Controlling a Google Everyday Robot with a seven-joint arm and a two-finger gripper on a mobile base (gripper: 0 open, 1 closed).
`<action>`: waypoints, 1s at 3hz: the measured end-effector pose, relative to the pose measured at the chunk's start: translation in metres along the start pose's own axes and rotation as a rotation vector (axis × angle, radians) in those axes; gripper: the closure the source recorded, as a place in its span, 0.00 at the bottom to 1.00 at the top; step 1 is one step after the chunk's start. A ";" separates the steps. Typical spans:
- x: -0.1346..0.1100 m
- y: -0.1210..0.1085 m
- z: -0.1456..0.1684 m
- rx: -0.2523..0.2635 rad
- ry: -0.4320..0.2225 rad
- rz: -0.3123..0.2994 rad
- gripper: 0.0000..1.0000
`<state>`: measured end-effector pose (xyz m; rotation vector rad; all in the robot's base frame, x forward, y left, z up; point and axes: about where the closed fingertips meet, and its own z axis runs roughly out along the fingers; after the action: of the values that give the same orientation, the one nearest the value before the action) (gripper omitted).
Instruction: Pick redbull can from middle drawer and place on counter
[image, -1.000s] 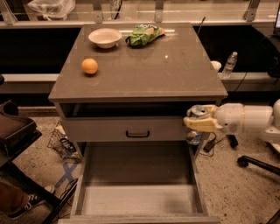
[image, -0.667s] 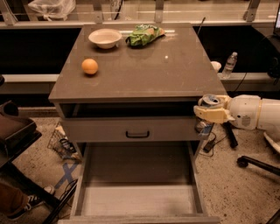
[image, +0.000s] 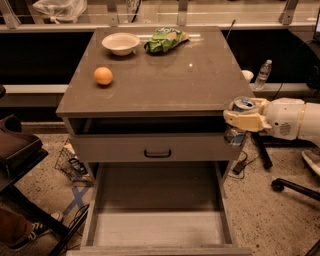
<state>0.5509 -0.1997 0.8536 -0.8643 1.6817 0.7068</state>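
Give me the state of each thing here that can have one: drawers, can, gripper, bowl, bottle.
Slim silver-topped blue redbull can: upright, held, not yet on the grey-brown counter.
Cream two-finger gripper: shut on the can, at the counter's right front corner.
Wide shallow grey middle drawer: pulled open.
Drawer with dark bar handle: nearly closed.
White bowl: upright.
Clear plastic bottle: upright.

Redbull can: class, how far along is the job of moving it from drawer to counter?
Done: the redbull can is out of the middle drawer, whose floor is bare. In hand: the gripper grips it beside the counter, at its front right corner. Left: setting it on top.
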 end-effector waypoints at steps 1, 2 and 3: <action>-0.009 -0.005 0.003 0.016 -0.029 0.013 1.00; -0.060 -0.042 0.005 0.085 -0.084 0.037 1.00; -0.107 -0.077 0.005 0.137 -0.119 0.052 1.00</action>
<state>0.6354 -0.2185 0.9530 -0.6709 1.6302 0.6572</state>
